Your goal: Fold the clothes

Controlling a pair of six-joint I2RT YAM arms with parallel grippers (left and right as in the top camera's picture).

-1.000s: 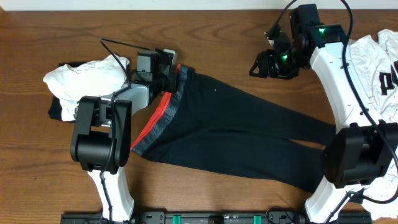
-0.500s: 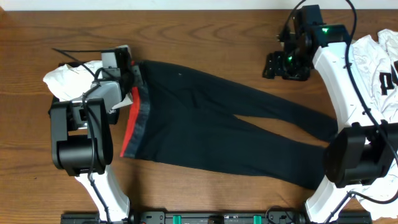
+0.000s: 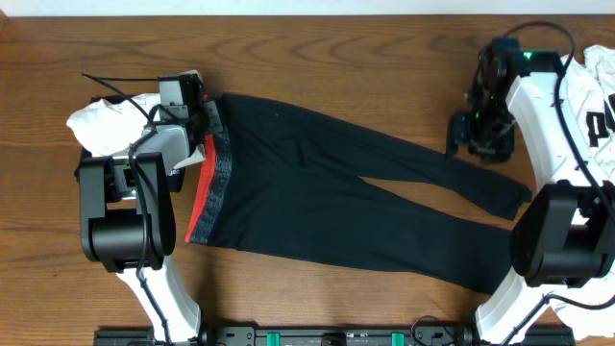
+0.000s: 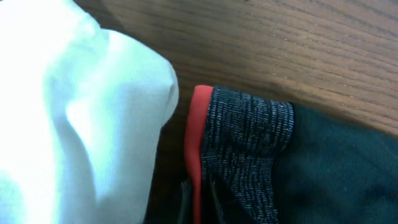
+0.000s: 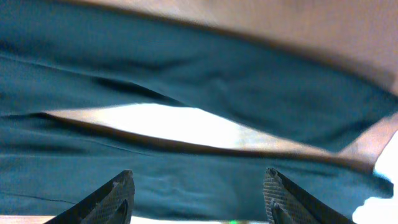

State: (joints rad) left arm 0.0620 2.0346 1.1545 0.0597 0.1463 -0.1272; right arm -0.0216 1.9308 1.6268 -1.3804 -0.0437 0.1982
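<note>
Overhead: a dark brown wooden table [image 3: 317,48] fills the frame, with a pale strip beyond its far edge. Black leggings [image 3: 336,192] lie flat across it, slanting from upper left to lower right. The left gripper [image 3: 209,120] meets their grey, red-edged waistband [image 3: 217,178], beside a white T-shirt [image 3: 106,120]. The right gripper [image 3: 478,142] is by the ankle ends.

Left wrist: the jaws, close together, pinch the waistband's red edge over bare wood grain.

Right wrist: fingers [image 5: 121,193] spread wide above both blurred legs.
</note>
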